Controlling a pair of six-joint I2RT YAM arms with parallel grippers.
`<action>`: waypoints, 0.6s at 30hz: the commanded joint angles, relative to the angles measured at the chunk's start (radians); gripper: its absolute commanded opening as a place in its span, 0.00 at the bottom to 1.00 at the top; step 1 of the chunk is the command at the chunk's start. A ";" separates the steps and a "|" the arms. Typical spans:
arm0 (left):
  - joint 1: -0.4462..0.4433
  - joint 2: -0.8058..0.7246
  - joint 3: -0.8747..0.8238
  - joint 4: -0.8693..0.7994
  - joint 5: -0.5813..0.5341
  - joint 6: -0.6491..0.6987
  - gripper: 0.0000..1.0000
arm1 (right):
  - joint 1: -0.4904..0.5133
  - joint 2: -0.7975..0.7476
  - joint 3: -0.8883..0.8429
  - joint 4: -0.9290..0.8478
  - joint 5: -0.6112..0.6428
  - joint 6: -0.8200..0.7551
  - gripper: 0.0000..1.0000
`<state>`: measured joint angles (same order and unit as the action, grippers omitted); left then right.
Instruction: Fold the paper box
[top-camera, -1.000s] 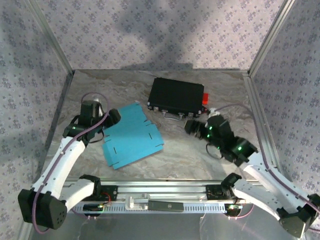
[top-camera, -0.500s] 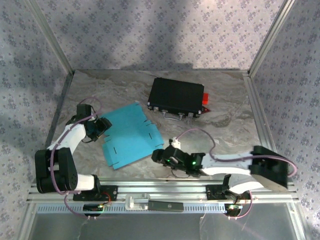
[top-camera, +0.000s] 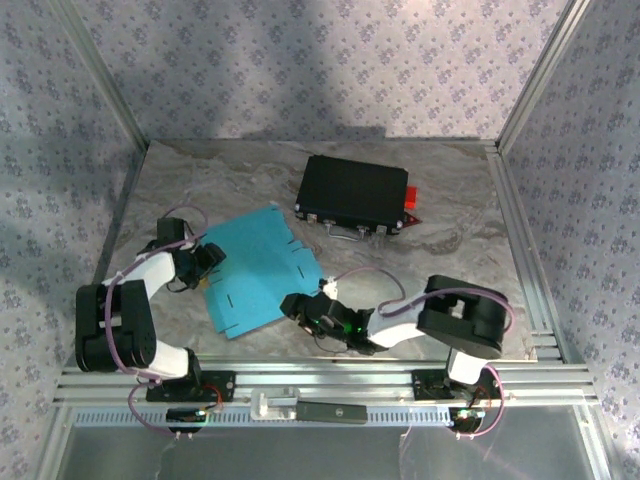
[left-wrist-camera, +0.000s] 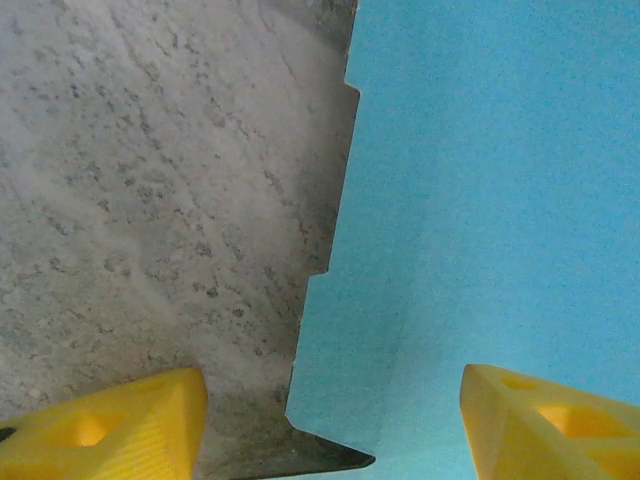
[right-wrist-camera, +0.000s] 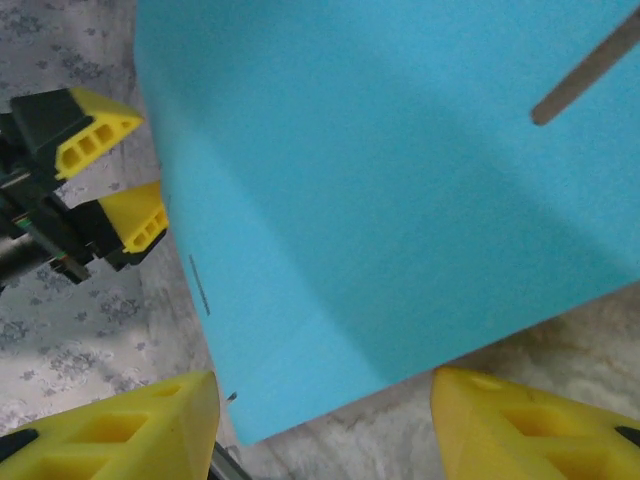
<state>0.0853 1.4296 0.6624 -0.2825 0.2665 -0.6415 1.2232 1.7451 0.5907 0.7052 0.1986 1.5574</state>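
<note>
Paper box (top-camera: 258, 270): unfolded, a flat cyan die-cut sheet, blue face up, lying left of centre on the worktop (top-camera: 450, 250). The black case (top-camera: 352, 193) sits just beyond its far corner, apart from it.

Long axis: the longer edges run far to near, skewing rightward toward my bases. The tabbed long edge faces my left arm.

Left end effector (top-camera: 205, 262): at that tabbed left edge, jaws wide, gripping nothing. In the wrist view the edge runs up between my two yellow fingers, marble on one side and blue card on the other. The near corner casts a dark shadow and may be slightly off the surface; I cannot tell for certain.

Right end effector (top-camera: 298, 306): low at the near-right edge, jaws apart, gripping nothing. From that wrist, a near corner of the sheet points in between the fingers.

Judgement: both arms are at the sheet, on opposite sides, about equally close. The sheet lies to the right of my left end effector and to the left of and beyond my right one. Any first fold should turn about a crease parallel to the long edges.
</note>
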 joint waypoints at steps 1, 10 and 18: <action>0.004 0.001 -0.019 0.043 0.031 -0.006 0.68 | -0.007 0.075 -0.019 0.159 -0.005 0.080 0.58; 0.004 -0.020 -0.044 0.058 0.055 -0.020 0.64 | -0.006 0.101 -0.005 0.192 0.011 0.088 0.57; 0.005 -0.058 -0.052 0.051 0.096 -0.040 0.58 | -0.014 0.118 -0.009 0.302 0.081 0.067 0.56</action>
<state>0.0914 1.3998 0.6193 -0.2367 0.3080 -0.6601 1.2167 1.8523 0.5850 0.9497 0.2192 1.6306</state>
